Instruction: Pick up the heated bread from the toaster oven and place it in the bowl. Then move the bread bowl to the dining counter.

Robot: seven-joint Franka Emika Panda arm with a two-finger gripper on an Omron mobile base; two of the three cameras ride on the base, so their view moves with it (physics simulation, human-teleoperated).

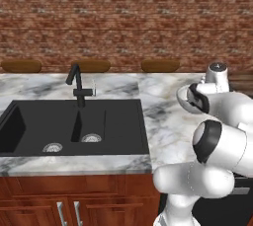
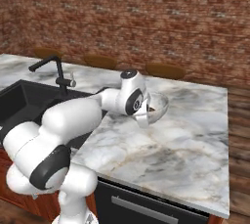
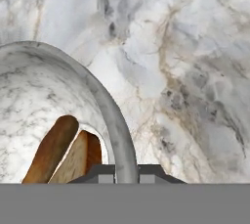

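Jaws: closed on bowl rim, one finger each side of wall, per hand view; tips barely show at bottom.
Hand view – gripper (image 3: 119,173): straddles rim of bowl (image 3: 29,96), pinching it.
Hand view – bread (image 3: 61,152): golden-brown, lying inside bowl against inner wall, close to pinched rim.
Hand view – dining counter (image 3: 185,71): veined marble beyond and beside bowl; whether bowl base touches it: cannot tell.
Right base view – bowl (image 2: 158,106): at end of arm, over or on dining counter (image 2: 185,135), approx. mid-slab, right of sink (image 2: 24,101); contact unclear. Dark-brown patch inside, prob. bread.
Right base view – faucet (image 2: 53,71): black, behind sink, well apart from bowl.
Right base view – stools (image 2: 165,70): brown seats along far edge, brick wall (image 2: 146,17) behind.
Left base view – sink (image 1: 74,126): black double basin set in dining counter (image 1: 163,106), faucet (image 1: 76,84) behind it.
Left base view – arm (image 1: 217,131): at right over marble, blocks bowl.
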